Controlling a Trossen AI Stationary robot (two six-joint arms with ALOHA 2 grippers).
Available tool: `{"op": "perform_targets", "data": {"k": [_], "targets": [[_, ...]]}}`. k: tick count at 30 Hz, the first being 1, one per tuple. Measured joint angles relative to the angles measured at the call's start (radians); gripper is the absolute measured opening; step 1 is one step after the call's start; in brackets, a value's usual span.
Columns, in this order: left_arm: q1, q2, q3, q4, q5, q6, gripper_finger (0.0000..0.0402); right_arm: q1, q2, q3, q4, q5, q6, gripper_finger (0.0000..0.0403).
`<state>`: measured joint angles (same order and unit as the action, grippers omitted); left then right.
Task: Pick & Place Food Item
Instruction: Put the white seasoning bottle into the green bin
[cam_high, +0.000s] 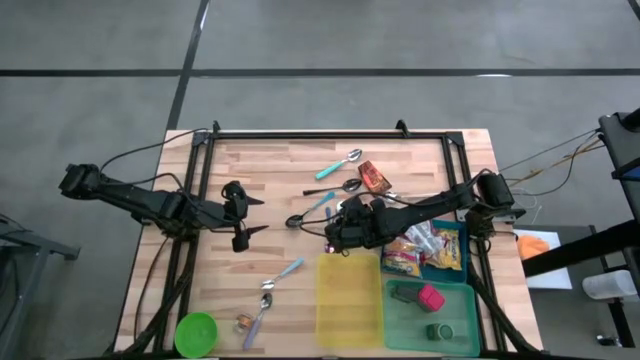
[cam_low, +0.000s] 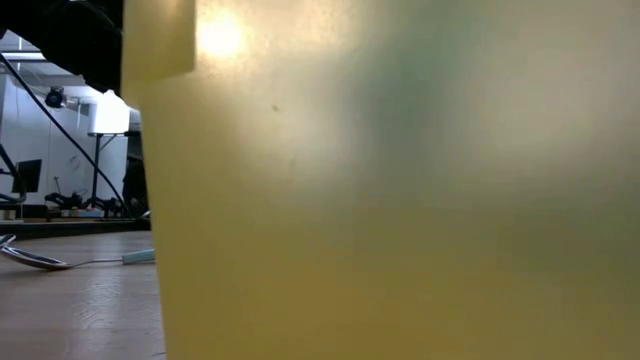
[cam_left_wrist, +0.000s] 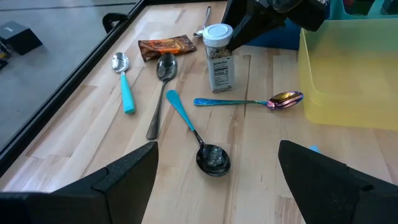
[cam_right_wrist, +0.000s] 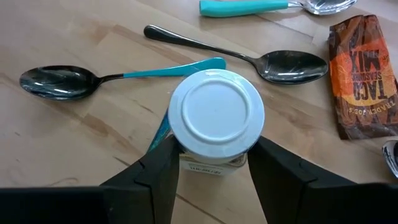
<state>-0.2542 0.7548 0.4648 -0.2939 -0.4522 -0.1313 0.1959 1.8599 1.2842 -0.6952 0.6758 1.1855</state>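
Right gripper (cam_right_wrist: 211, 165) is part open at a white-capped spice jar (cam_right_wrist: 216, 118) mid-frame, standing on the table (cam_high: 290, 160) just above the yellow bin's (cam_high: 348, 300) rim, spoons (cam_right_wrist: 59, 82) crowding its upper side. Left gripper (cam_high: 243, 212) is hanging wide open, empty, left of centre over bare wood.

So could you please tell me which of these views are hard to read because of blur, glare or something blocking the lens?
Low view: the yellow bin sits right against the lens, a blurred wall with a bright glare patch at top, leaving only a strip of table. Left wrist view: sharp on the spoons, own fingers soft. Right wrist view: the jar is crisp. High view: evenly lit.
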Motion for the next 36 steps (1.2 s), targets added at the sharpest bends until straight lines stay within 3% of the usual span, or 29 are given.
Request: {"op": "perform_targets", "data": {"k": [10, 24, 36], "targets": [[0.0, 0.0, 0.0, 0.0, 0.0, 0.0, 0.0335, -0.003, -0.002, 0.0, -0.005, 0.0, -0.06, 0.025], [0.0, 0.0, 0.0, 0.0, 0.0, 0.0, 0.0335, -0.003, -0.004, 0.0, 0.044, 0.003, -0.011, 0.0354], [0.0, 0.0, 0.0, 0.0, 0.0, 0.0, 0.0335, -0.019, -0.004, 0.0, 0.08, 0.004, -0.011, 0.0368]]}}
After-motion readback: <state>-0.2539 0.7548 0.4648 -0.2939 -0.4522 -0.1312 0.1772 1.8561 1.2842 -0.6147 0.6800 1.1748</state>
